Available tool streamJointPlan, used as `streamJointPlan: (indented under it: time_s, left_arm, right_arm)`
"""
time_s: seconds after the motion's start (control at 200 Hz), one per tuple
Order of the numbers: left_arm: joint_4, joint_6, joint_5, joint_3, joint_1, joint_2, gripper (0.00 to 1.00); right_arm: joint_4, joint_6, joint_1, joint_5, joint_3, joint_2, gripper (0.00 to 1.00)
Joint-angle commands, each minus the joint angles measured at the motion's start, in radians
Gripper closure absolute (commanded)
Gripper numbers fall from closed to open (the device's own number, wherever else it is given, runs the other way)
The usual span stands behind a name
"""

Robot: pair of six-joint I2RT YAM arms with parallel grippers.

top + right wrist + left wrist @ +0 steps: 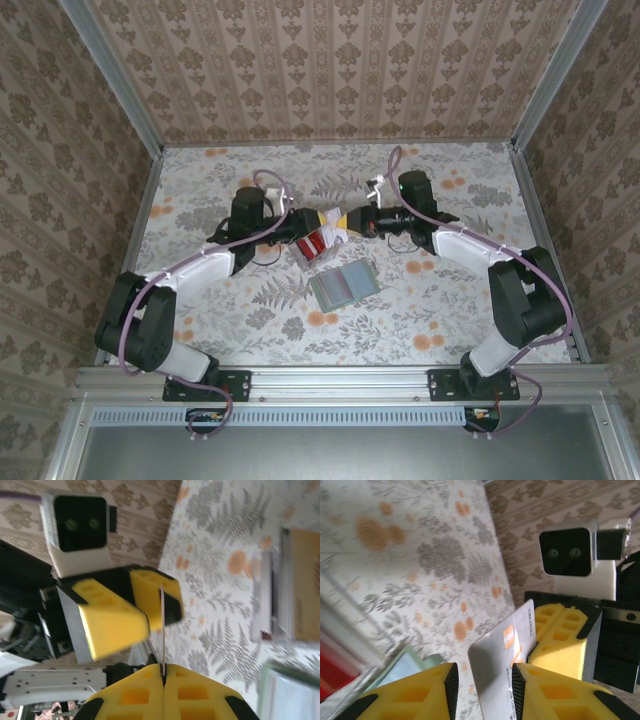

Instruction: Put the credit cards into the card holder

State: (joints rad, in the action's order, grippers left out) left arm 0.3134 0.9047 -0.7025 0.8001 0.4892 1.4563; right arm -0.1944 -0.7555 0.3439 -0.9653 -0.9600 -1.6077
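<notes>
**Ann:** There they were, both arms meeting above the middle of the worktop (pixel 250 320), a touch nearer its far edge than its near one. What did the right gripper (pixel 164 672) have?

**Ben:** A card (pixel 162 625). From that wrist it was seen edge-on, a thin upright line. The two yellow fingers were pressed together on its near end, with no gap on either side.

**Ann:** Clamped on the card, then! And the left gripper (pixel 485 675)?

**Ben:** Jaws apart. From the left wrist the card's pale grey face, with an orange mark and some small print, stood between the fingers. It lay against one finger and a sliver of space showed before the other.

**Ann:** And the card itself, where was it?

**Ben:** Up off the worktop, spanning from one gripper to the other. The two grippers were nose to nose, the right one's yellow fingers at the card's far end as the left wrist saw it.

**Ann:** What about the card holder (pixel 345 285)?

**Ben:** It lay flat and open on the worktop, just to the near side of the grippers, about midway between the left and right edges. It sat at a slant to those edges, with its pale clear sleeves facing up.

**Ann:** Anything beside it?

**Ben:** A red and white block (pixel 313 245), lying between the holder's far left corner and the left gripper. I couldn't tell whether block and holder were touching
</notes>
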Motion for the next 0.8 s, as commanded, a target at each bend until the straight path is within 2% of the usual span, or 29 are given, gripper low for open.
streamJointPlan:
  time_s: [0.0,0.195,0.34,0.795]
  left_arm:
    - [-0.141,-0.082,0.095,-0.066,-0.002,-0.065,0.64]
    - [-0.259,-0.118,0.181,-0.178,0.040,-0.134,0.65]
    - [-0.287,-0.105,0.228,-0.239,0.081,-0.160,0.65]
    - [-0.153,-0.024,0.272,-0.283,0.157,-0.045,0.65]
  right_arm:
    - [0.169,0.159,-0.006,0.010,0.069,0.043,0.99]
    - [0.265,0.279,-0.016,0.085,0.174,0.076,0.98]
    - [0.240,0.305,-0.021,0.104,0.217,0.053,0.99]
    - [0.146,0.310,-0.021,0.131,0.195,-0.055,0.99]
